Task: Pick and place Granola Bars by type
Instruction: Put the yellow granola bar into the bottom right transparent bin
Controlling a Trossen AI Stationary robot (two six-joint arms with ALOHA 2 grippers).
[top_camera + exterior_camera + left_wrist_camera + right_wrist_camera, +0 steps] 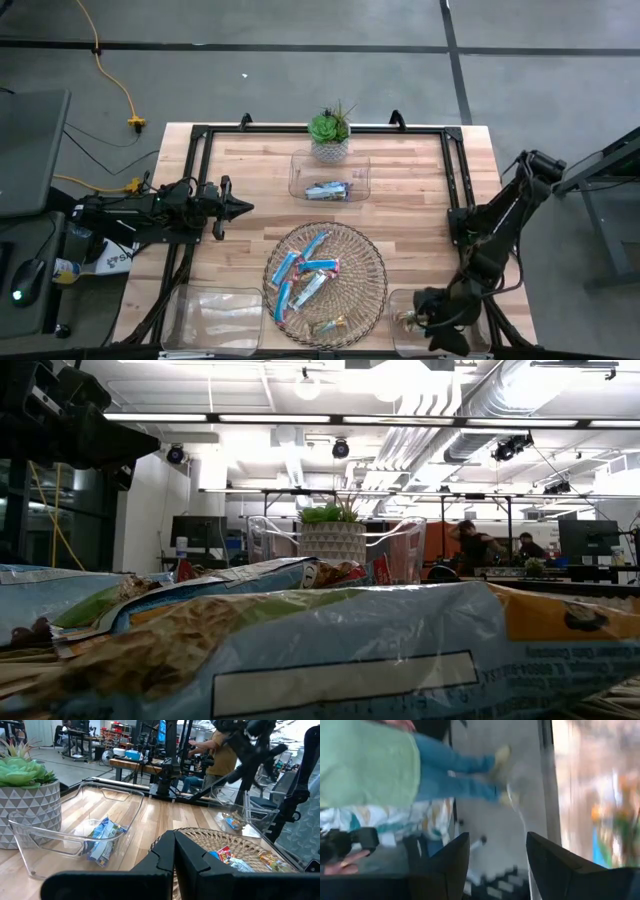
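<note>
Several granola bars lie in the round wicker tray [372, 262]: bright blue ones [300, 268] and a tan-green one [328, 325]. In the low view the bars [330, 650] fill the foreground. Silvery-blue bars [327, 190] [102, 842] lie in the far clear bin [362, 172]. One tan-green bar [405, 320] lies in the near right bin [400, 340]. My left gripper [245, 208] [174, 851] is shut and waits level, left of the tray. My right gripper [432, 318] [497, 837] is open over the near right bin, with nothing between its fingers.
A potted succulent [329, 135] [27, 800] stands behind the far bin. A third clear bin [215, 318] sits at the near left corner. The black frame [200, 135] runs round the table edges. People show in the room beyond, one in a green top [365, 760].
</note>
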